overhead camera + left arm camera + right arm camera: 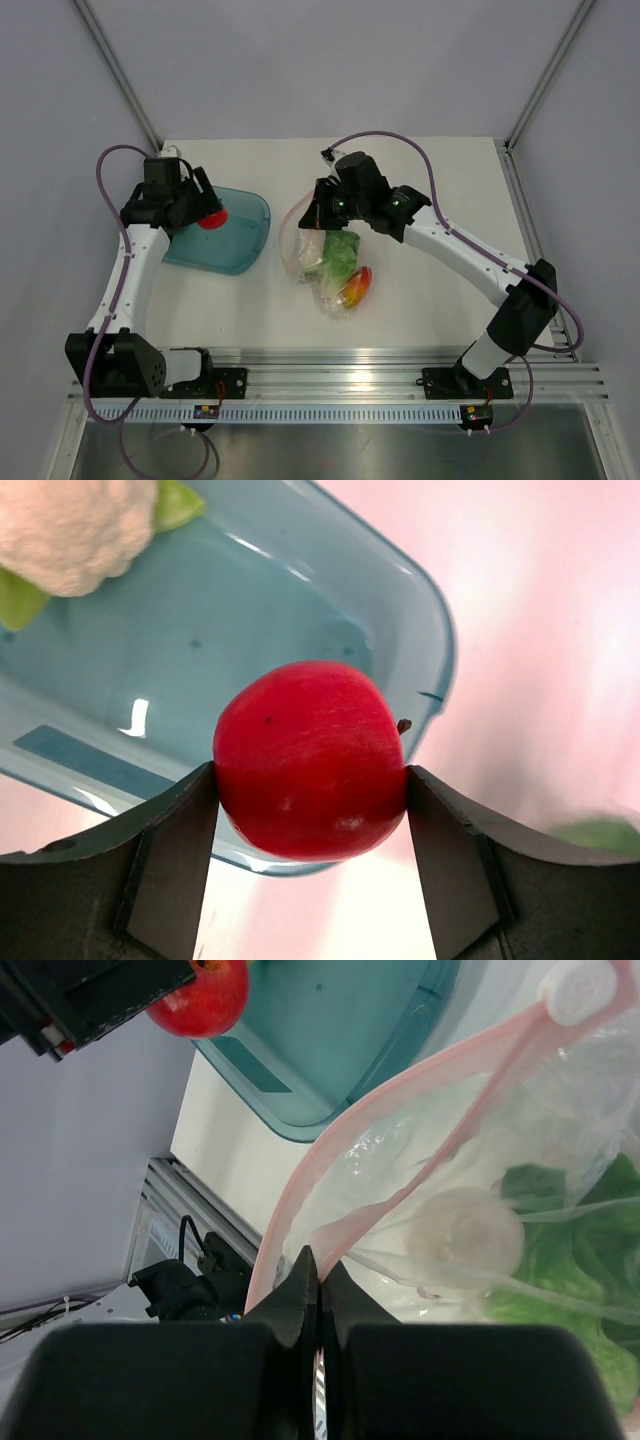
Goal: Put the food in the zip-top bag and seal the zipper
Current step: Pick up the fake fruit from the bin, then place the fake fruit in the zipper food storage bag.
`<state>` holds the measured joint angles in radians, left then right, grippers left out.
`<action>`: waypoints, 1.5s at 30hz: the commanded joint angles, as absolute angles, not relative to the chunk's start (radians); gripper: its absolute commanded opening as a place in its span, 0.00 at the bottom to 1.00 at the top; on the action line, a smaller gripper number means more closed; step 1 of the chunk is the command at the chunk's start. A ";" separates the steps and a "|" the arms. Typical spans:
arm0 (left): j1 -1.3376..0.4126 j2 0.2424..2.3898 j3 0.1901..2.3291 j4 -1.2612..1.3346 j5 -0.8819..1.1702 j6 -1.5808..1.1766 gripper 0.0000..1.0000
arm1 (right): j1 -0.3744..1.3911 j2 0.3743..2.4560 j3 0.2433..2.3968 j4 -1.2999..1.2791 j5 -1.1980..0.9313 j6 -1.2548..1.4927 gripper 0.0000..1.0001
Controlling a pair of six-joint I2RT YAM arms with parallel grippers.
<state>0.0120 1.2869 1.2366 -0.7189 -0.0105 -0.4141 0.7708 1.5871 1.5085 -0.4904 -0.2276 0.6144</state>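
The left pincer (310, 782) grasps a red round food (305, 765) over the teal bowl (300, 600). The right pincer (320, 1282) is clenched on the zipper (398, 1095) of the zip-top bag (560, 1110).

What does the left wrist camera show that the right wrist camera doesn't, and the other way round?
Only the left wrist view shows a cauliflower piece lying in the teal bowl. Only the right wrist view shows the bag, its pink zipper pinched between the shut right fingers, with green leaves and a pale round piece inside. Both show the bowl and the red apple held in the left fingers.
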 commanded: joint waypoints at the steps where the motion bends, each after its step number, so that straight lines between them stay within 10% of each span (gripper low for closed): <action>1: -0.029 1.198 1.270 -0.719 0.107 -0.390 0.31 | 0.793 1.644 1.624 -0.460 -0.242 0.640 0.00; 21: -0.104 1.026 1.247 -0.655 0.552 -0.465 0.31 | 0.816 1.816 1.847 -0.526 -0.270 0.658 0.00; 45: -0.268 1.146 1.100 -0.561 0.483 -0.546 0.29 | 0.822 1.606 1.664 -0.396 -0.278 0.673 0.00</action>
